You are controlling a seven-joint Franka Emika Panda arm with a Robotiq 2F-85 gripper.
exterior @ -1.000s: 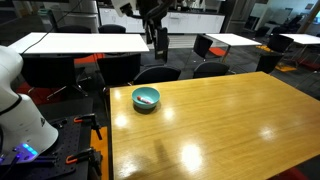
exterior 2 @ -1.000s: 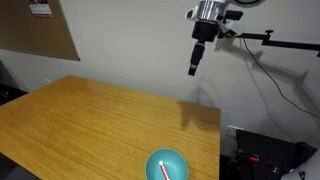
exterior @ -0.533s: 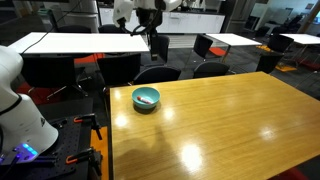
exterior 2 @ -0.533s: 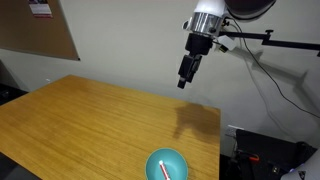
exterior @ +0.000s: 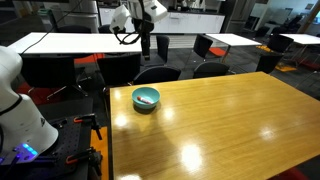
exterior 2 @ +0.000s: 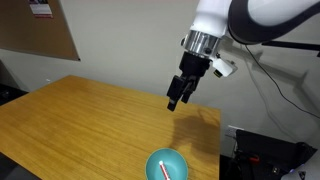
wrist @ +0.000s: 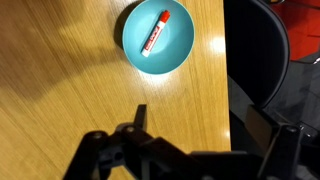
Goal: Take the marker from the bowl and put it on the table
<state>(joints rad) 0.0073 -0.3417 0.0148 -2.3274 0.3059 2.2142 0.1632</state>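
The teal-blue bowl (exterior: 146,98) stands on the honey-yellow table (exterior: 230,120) near its edge, with the red marker (exterior: 146,101) lying inside it. The bowl (exterior 2: 166,166) and the marker (exterior 2: 162,170) show in both exterior views. In the wrist view the bowl (wrist: 158,38) sits at the top with the marker (wrist: 153,33) lying diagonally in it. My gripper (wrist: 200,125) is open and empty. It hangs in the air above the table (exterior 2: 80,120), well above the bowl and off to one side of it (exterior 2: 172,101), and it also shows in an exterior view (exterior: 147,45).
White-topped tables (exterior: 70,43) and black chairs (exterior: 155,73) stand beyond the table's far edge. A white robot base (exterior: 20,110) sits beside the table. A corkboard (exterior 2: 35,35) hangs on the wall. The table edge and a dark chair (wrist: 260,60) lie close beside the bowl.
The arm has come down and swung across toward the bowl's side of the table. The gripper is lower than a second ago. The bowl and marker have not moved.
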